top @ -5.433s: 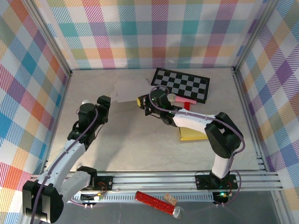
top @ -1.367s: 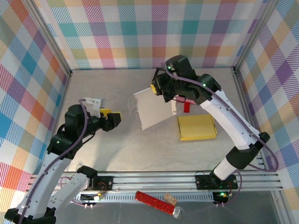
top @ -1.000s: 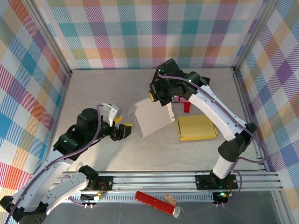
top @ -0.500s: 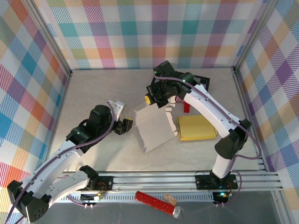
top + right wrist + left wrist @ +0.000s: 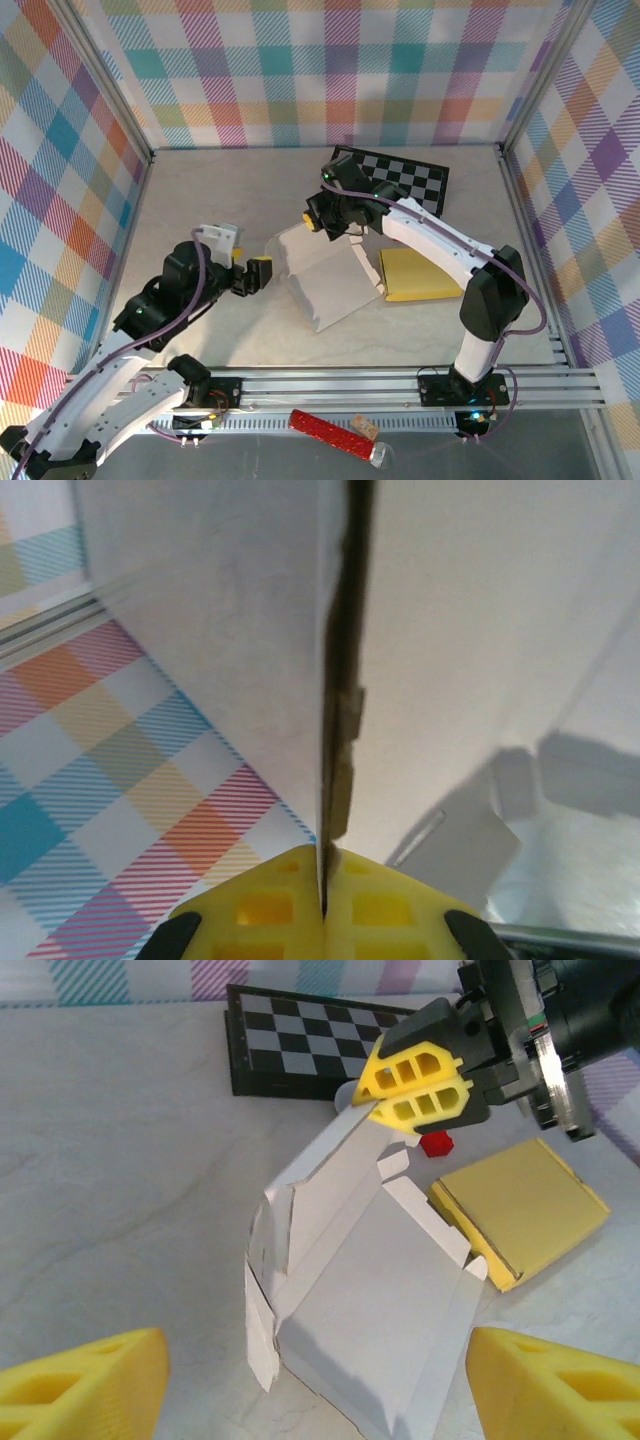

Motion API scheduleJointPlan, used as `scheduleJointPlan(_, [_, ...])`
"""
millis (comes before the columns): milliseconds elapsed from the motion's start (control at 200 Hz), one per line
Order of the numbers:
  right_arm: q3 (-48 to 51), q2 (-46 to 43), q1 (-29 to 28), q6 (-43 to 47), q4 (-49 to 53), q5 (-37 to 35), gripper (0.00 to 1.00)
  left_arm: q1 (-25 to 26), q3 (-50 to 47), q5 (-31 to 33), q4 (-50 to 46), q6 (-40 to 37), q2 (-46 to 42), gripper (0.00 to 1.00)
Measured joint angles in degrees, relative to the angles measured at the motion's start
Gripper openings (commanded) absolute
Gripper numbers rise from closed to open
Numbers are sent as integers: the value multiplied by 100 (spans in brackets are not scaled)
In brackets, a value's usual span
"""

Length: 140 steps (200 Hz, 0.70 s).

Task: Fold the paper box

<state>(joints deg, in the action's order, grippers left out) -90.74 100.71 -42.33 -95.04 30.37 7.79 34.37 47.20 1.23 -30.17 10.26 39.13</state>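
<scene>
So far we count little of the folding as done. The paper box [image 5: 325, 285] sits mid-table [image 5: 200, 200] between the two arms as a half-opened white blank. One broad panel lies flat, a side wall is raised, and the end flaps are loose and splayed.

The right gripper [image 5: 318, 215] is clamped on the top edge of the raised wall. In its wrist view the card edge runs straight into the line where the jaws meet. The left gripper [image 5: 258, 275] stands wide just beside the box's left end, apart from it and holding nothing.

Our judgement:
- Done: box lifted partly open, one wall pinned.
- Left: square the walls, turn the end flaps in, tuck them so the shape locks.

A yellow pad [image 5: 420, 272] lies close on the box's right; we cannot tell whether they touch. A checkerboard [image 5: 395, 180] lies behind.
</scene>
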Motion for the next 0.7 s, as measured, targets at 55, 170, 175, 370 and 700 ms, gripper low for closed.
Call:
scheduleJointPlan(55, [205,0,-2,46,-428,26,0,-61,138,144,-197,334,11,76])
scheduleJointPlan(170, [750,0,-7,138,-1342,68,0,-407,481,282,-573,1034,256,77])
scheduleJointPlan(175, [767,0,-7,140,-1377,68,0,-426,492,284,-588,1062,267,77])
scheduleJointPlan(370, [1569,22,-11,306,-3005,70,0,-1617,699,-129,-997,2083,699,74])
scheduleJointPlan(700, [2363,470,-11,470,-5134,345,0,-2765,695,-1366,-1172,2468,1362,59])
